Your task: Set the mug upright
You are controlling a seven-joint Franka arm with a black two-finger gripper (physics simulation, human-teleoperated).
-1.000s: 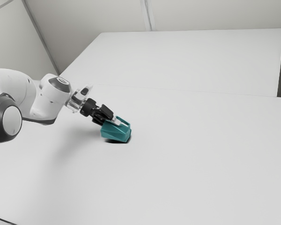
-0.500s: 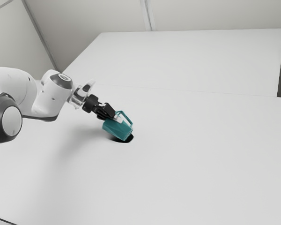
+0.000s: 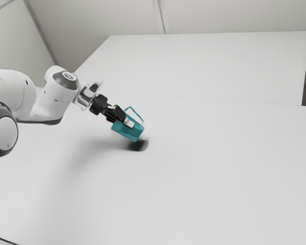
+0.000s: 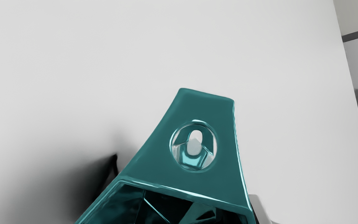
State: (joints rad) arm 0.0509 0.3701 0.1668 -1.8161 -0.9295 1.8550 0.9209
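Rising clear of the white bench point(image 3: 219, 168), the teal faceted mug with its thin loop handle point(image 3: 127, 130) now hangs higher than it does a second ago, when it lies almost on its side close against the surface. Half a second ago its lower end is already down and near its shadow; at present a gap shows between that end and the dark shadow point(image 3: 138, 145). It is over the near side of the faint seam that crosses the bench, nearer the bench edge on the exterior view's left than the one on its right.

The tilt matters most. The mug leans well off vertical, its lower end toward the exterior view's right and its handle point(image 3: 137, 115) on the upper side. In the wrist view the rim around its dark hollow point(image 4: 182, 191) lies toward the end effector point(image 3: 126, 122), so I judge the base to be the low, far end. That is more promising than lying flat, but not upright.

The end effector is grasping the mug: pale fingertips press on its body in the exterior view, and the mug lifts along with it. Behind, the white robot arm point(image 3: 56, 102) also sits a little higher.

What the task still seems to need is more rotation, bringing the base level, then a gentle lowering. Letting go at this slant could tip the mug over again.
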